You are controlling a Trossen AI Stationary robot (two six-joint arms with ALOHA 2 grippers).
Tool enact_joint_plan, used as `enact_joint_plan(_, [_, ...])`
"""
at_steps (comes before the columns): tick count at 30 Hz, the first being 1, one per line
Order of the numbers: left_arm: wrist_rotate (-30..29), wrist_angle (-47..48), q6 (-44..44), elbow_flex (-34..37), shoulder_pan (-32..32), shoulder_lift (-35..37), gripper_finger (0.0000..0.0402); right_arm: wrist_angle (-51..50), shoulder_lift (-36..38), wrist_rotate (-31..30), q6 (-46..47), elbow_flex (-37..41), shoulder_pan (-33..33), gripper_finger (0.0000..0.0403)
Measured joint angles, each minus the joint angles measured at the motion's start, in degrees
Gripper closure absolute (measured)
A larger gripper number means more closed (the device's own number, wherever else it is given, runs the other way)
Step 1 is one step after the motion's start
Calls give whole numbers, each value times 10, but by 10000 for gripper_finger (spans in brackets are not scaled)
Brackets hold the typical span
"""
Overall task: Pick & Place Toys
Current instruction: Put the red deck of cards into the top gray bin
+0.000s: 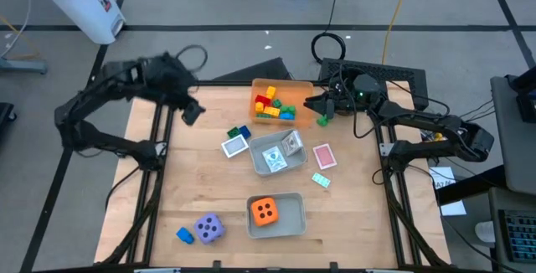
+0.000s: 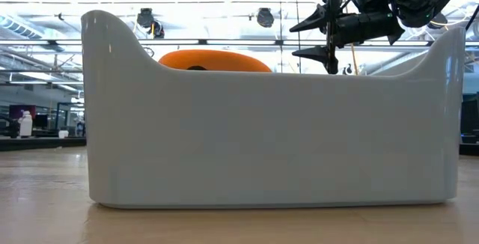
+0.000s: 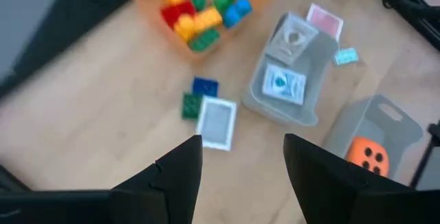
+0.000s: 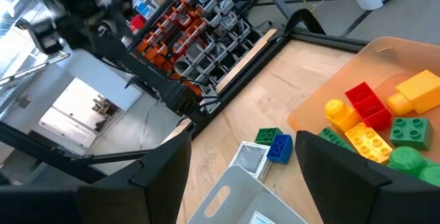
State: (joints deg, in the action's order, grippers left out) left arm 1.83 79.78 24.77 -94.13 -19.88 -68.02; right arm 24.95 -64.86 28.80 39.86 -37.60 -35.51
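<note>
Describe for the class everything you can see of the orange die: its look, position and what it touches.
The orange die is a rounded cube that looks soft or plastic, with dark pips; its top face shows four. It sits inside an opaque grey tray near the table's front edge, resting on the tray's floor toward its left end. Neither hand touches it. From table height only its orange top shows above the tray wall.

I see translucent orange plastic tray [image 1: 295,84] with red, yellow, green, blue plastic bricks [image 1: 272,105]. Orange foam die with black pips [image 1: 265,212] in opaque grey plastic tray [image 1: 291,222]. Purple foam die with dark pips [image 1: 208,228] beside small blue brick [image 1: 184,235]. Pink-backed playing card [image 1: 324,156] and teal card [image 1: 321,180] on pale wood table [image 1: 193,181]. I note white-bordered grey card [image 1: 234,146] near green-and-blue brick pair [image 1: 239,131].
</note>
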Motion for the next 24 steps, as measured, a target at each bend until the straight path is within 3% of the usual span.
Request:
enact_joint_plan(8, [-51,-62,155,142,128,51,192,0,0,10,0,0,0,149])
enact_joint_plan(14, [-74,-145,202,215,190,48,192,-17,10,162,9,0,3,149])
enact_joint_plan(16, [-74,-189,208,237,201,41,192,-47,25,176,13,0,15,149])
enact_joint_plan(19, [-74,-232,210,260,213,30,192,-117,61,141,-11,0,46,149])
enact_joint_plan(24, [-74,-259,205,273,219,10,192,-263,135,-18,-74,-5,119,149])
